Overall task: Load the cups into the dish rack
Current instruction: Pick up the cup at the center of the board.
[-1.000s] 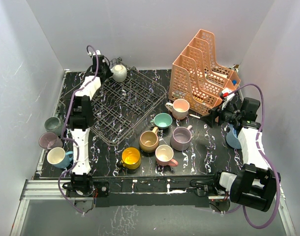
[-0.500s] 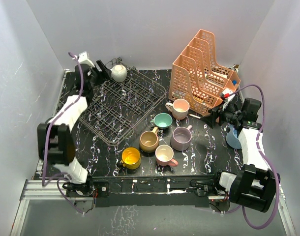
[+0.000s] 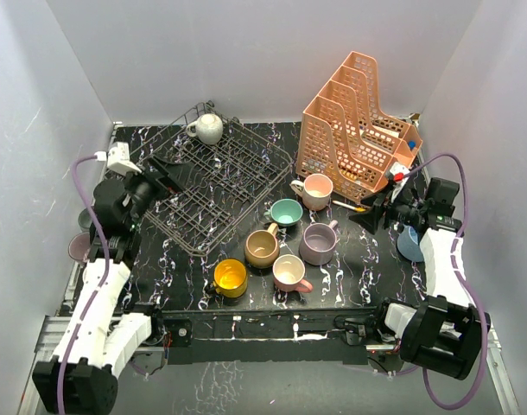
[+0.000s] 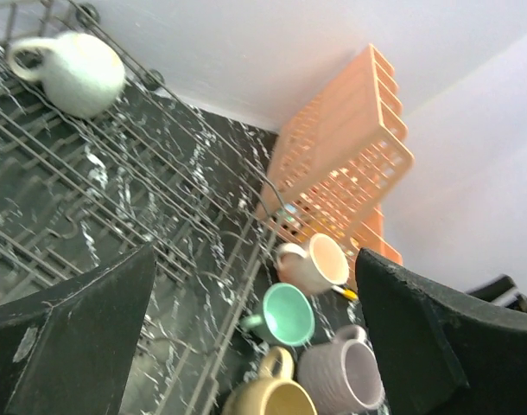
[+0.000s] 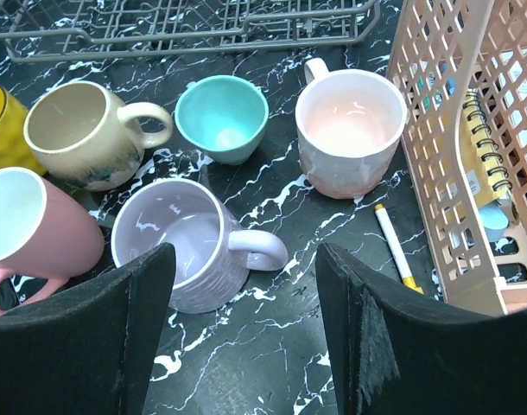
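- Left end effector [image 4: 255, 259]: fingers spread, empty.
- Right end effector [image 5: 244, 259]: spread, empty.
- Blue cup [image 3: 408, 245], right edge: half hidden by right arm [image 3: 443, 255].
- Pink cup [image 5: 26, 238]: cut off lower left.

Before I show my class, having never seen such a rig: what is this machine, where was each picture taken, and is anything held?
Two robot arms are bolted at the near edge of a black marbled table. The wide picture looks down from above; the other two come from a camera on each wrist, its dark fingers at the bottom. The left gripper and right gripper are open, holding nothing. One cream mug sits in the grey wire dish rack; six mugs stand beside it, near an orange file organizer.
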Controlling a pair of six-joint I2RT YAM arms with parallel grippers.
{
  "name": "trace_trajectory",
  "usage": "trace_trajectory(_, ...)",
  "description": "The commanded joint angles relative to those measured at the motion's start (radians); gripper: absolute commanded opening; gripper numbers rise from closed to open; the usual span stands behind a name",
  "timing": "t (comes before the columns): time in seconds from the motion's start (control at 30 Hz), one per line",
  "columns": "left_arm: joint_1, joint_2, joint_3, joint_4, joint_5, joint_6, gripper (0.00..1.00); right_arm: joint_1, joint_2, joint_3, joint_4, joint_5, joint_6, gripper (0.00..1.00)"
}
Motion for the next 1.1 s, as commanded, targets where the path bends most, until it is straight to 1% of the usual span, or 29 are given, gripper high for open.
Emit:
trace_trajectory(0.0,0.007,-0.109,-0.072,-0.078,0.110,-0.136,0.97,-0.005,-0.006,0.121,-0.233,0.003,-0.194,0.69)
trace_trajectory(0.1,0.007,-0.155,-0.107,-0.088,0.161,-0.187,0.97,-0.005,-0.001,0.197,-0.343,0.119,-0.251,0.69)
trace_trajectory(0.2,0.007,-0.188,-0.121,-0.119,0.174,-0.224,0.97,-0.005,-0.004,0.256,-0.422,0.264,-0.265,0.73)
trace_trajectory(0.37,0.007,-0.182,-0.052,-0.286,0.208,-0.186,0.97,-0.005,-0.028,0.299,-0.492,0.448,-0.249,0.76)
trace_trajectory(0.47,0.007,-0.201,-0.037,-0.336,0.230,-0.168,0.97,-0.005,-0.038,0.313,-0.496,0.565,-0.204,0.79)
trace_trajectory(0.6,0.007,-0.261,-0.071,-0.307,0.235,-0.216,0.97,-0.008,-0.036,0.334,-0.488,0.714,-0.170,0.82)
trace_trajectory(0.77,0.007,-0.310,-0.110,-0.270,0.241,-0.316,0.97,-0.028,-0.037,0.334,-0.418,0.858,-0.144,0.89)
trace_trajectory(0.8,0.007,-0.313,-0.110,-0.277,0.241,-0.317,0.97,-0.036,-0.035,0.335,-0.403,0.883,-0.134,0.91)
trace_trajectory(0.87,0.007,-0.315,-0.110,-0.289,0.244,-0.310,0.97,-0.052,-0.029,0.331,-0.362,0.933,-0.105,0.99)
trace_trajectory(1.0,0.007,-0.298,-0.120,-0.275,0.267,-0.316,0.97,-0.113,-0.013,0.321,-0.274,0.997,-0.057,1.00)
trace_trajectory(1.07,0.007,-0.287,-0.127,-0.255,0.278,-0.328,0.97,-0.156,-0.002,0.318,-0.250,1.000,-0.056,1.00)
